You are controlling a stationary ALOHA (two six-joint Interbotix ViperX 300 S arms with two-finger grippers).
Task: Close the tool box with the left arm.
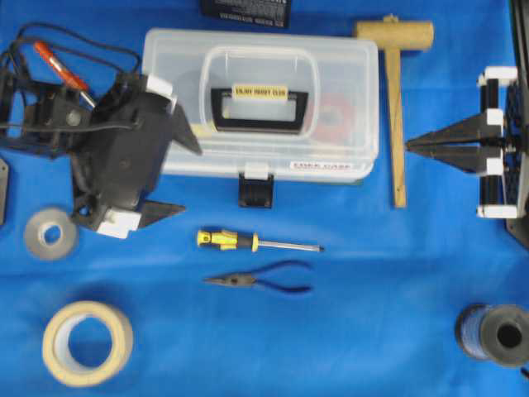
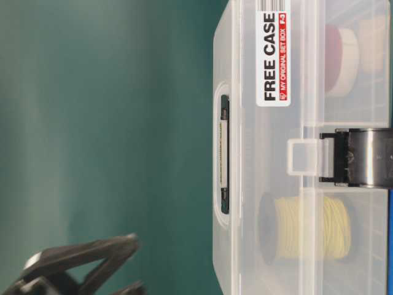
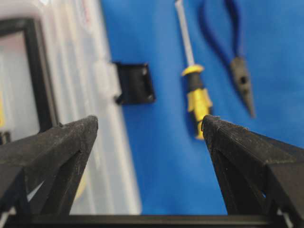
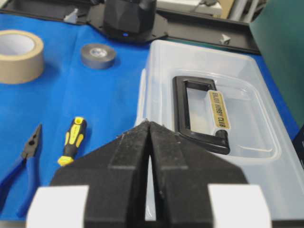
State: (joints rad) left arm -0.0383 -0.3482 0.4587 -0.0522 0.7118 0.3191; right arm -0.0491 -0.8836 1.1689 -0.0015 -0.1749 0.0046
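Observation:
The tool box point(image 1: 264, 99) is a clear plastic case at the back middle of the blue mat, its lid lying down. Its black handle with a yellow label point(image 1: 259, 93) lies flat on top. The dark front latch point(image 1: 255, 190) sticks out above the mat. My left gripper point(image 1: 186, 176) is open and empty at the box's left front corner, one finger over the box edge and the other over the mat. The left wrist view shows it point(image 3: 147, 124) astride the box wall point(image 3: 71, 95). My right gripper point(image 1: 409, 145) is shut and empty, just right of the box; its wrist view point(image 4: 149, 124) looks over the lid point(image 4: 209, 156).
A wooden mallet point(image 1: 397, 99) lies right of the box. A yellow-black screwdriver point(image 1: 256, 241) and blue pliers point(image 1: 264, 279) lie in front of the box. A masking tape roll point(image 1: 87, 341), a grey tape roll point(image 1: 51, 233) and a wire spool point(image 1: 496, 333) are nearer the front.

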